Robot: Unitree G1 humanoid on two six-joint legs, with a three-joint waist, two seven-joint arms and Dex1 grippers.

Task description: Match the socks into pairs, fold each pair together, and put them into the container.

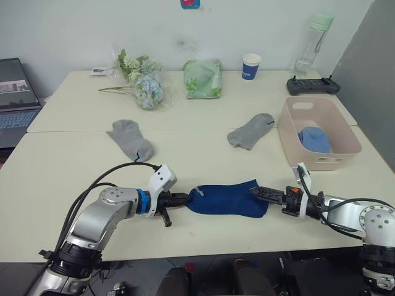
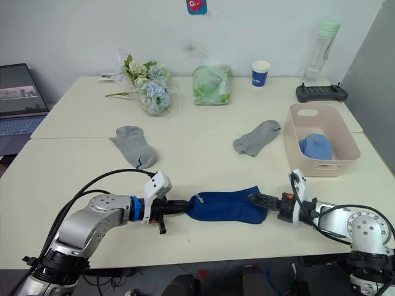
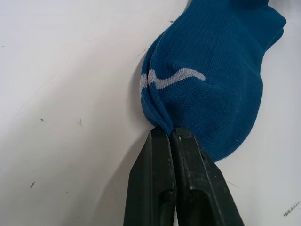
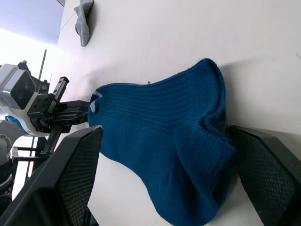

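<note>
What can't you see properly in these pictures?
- Whether the navy sock is one sock or two stacked: from the head views it looks like one flat shape.
- How many light blue socks are in the pink container: its wall hides part of them.
- What the green bundle holds: the wrapping covers it.
- The laptop: cut off by the left edge of the head views.
</note>
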